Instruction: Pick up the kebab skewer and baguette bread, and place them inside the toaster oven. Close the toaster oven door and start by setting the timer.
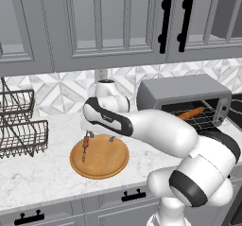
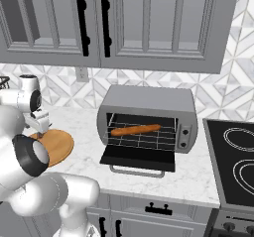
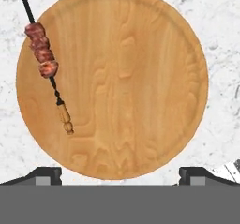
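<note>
The hand (image 1: 99, 137) hangs open above the round board (image 1: 99, 158) on the counter (image 1: 42, 175), its fingertips (image 3: 44, 175) spread wide and holding nothing. In the hand view the skewer (image 3: 44, 59) lies along the board's edge at about ten o'clock, tip at the top, wooden handle lower. The baguette (image 2: 135, 129) rests on the rack inside the oven (image 2: 147, 104), whose door (image 2: 139, 157) is folded down.

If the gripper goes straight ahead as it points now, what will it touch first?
Probably the round wooden board, on bare wood; the kebab skewer lies off to one side. The jaws stand open.
</note>
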Controlling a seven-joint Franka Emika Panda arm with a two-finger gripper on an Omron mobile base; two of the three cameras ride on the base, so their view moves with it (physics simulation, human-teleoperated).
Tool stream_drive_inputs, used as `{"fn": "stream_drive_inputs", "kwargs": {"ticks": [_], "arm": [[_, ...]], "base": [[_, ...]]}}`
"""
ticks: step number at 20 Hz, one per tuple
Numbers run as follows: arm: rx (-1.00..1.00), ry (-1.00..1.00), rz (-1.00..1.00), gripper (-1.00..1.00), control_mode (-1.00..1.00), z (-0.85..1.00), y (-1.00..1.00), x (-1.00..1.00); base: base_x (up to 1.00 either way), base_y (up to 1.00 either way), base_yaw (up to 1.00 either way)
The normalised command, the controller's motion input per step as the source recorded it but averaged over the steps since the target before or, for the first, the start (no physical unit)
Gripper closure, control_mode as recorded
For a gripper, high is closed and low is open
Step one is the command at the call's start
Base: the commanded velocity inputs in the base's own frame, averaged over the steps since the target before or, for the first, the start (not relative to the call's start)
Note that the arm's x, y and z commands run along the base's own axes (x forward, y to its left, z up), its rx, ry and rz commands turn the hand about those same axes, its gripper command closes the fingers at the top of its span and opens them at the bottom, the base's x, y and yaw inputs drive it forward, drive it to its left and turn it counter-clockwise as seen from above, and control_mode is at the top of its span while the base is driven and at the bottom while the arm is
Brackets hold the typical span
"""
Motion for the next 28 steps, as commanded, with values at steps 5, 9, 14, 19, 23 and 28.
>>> {"fn": "stream_drive_inputs", "kwargs": {"ticks": [5, 9, 14, 19, 23, 28], "arm": [[-0.11, 0.02, 0.00, -1.00, -1.00, -0.21, 0.45, 0.51], [-0.10, 0.06, 0.00, -1.00, -1.00, -0.25, 0.32, 0.62], [-0.06, 0.07, 0.00, -1.00, -1.00, -0.25, 0.38, 0.56], [-0.05, 0.01, 0.00, -1.00, -1.00, -0.38, 0.33, 0.44], [-0.04, 0.00, 0.00, -1.00, -1.00, -0.47, 0.24, 0.22], [0.00, 0.00, 0.00, -1.00, -1.00, -0.28, -0.19, 0.05]], "base": [[0.00, 0.00, 0.00], [0.00, 0.00, 0.00], [0.00, 0.00, 0.00], [0.00, 0.00, 0.00], [0.00, 0.00, 0.00], [0.00, 0.00, 0.00]]}}
